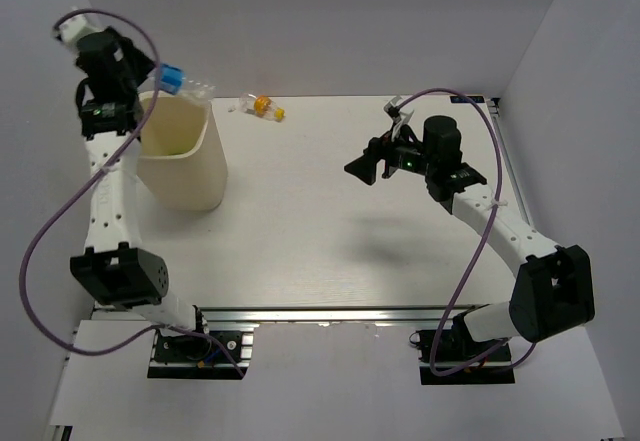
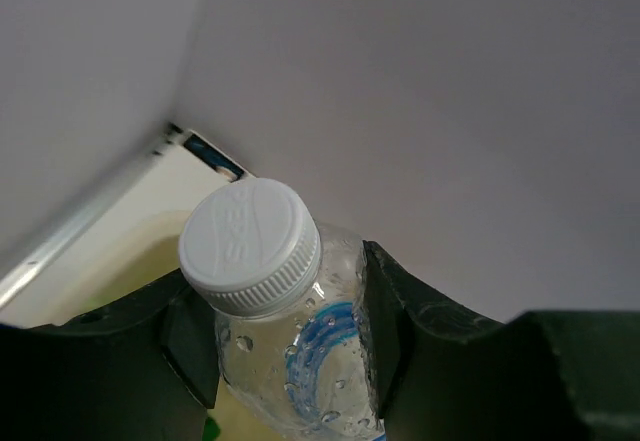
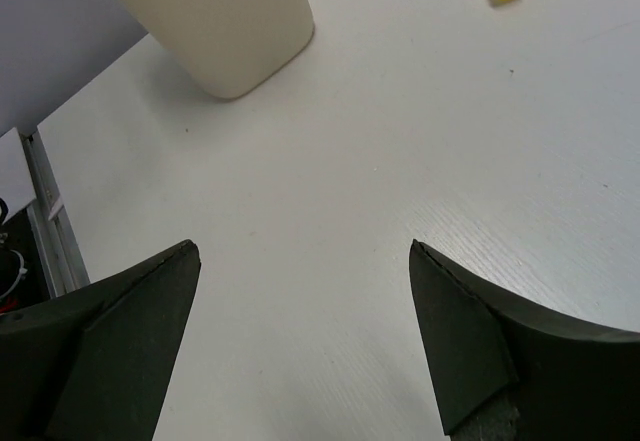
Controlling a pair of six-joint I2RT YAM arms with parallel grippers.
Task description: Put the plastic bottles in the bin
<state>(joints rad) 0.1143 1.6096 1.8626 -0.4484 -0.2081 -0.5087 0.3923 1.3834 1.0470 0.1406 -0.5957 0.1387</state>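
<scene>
The left end effector (image 2: 288, 333) is pinching a clear plastic bottle with a blue label and a white ribbed cap (image 2: 300, 341). Its two dark fingers (image 2: 388, 326) press against opposite sides of the bottle just below the cap. Water droplets show inside the clear wall. In the top view this bottle is held up at the far left corner, over the far rim of the tall cream-coloured plastic bin (image 1: 190, 176). The bin stands upright on the white desk (image 1: 330, 231), at its far left.

A smaller clear plastic bottle with an orange label and a yellow cap (image 1: 262, 107) lies on its side near the far edge of the desk. It is to the right of the bin and apart from it. The right wrist view shows only its yellow cap end, at the top edge of the picture.

The right end effector (image 3: 303, 251) is spread wide, with nothing between its fingers. It hangs above the bare middle-right of the desk, well apart from both the bin and the small bottle, and faces toward them.
</scene>
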